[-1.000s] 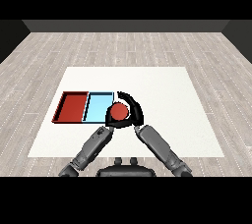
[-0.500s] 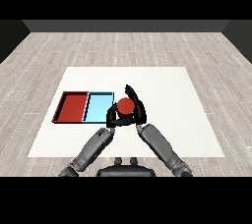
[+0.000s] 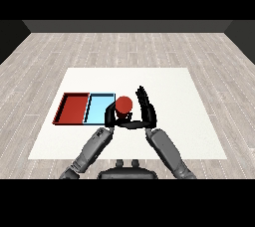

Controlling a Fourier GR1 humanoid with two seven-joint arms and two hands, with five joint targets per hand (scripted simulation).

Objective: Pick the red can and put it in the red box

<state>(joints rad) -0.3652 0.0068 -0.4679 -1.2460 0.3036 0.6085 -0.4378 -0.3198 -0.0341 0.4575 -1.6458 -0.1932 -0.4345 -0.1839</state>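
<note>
Holding: the red can (image 3: 124,104) sits between both black hands, above the white table (image 3: 174,96).
Change: compared with a second ago, the can sits higher in the head view and slightly further toward the trays; it was lower, by the blue tray's near right corner. A judgement: it has been lifted.
Right hand (image 3: 147,111): fingers straight and pointing up, standing just to the can's right, palm turned toward it; whether the palm touches the can cannot be told.
Left hand (image 3: 110,117): curled against the can's lower left side, gripping it as far as can be seen.
Light blue tray (image 3: 99,109): immediately left of the left hand, its right edge partly hidden by that hand and the can.
Red tray (image 3: 73,107): beyond the blue tray, further left of both hands, nothing visible in it.
Meaning for task: the pick looks done; the can has yet to travel left across the blue tray to the red one.
Writing: none readable; the can shows plain red with no label or brand visible.
</note>
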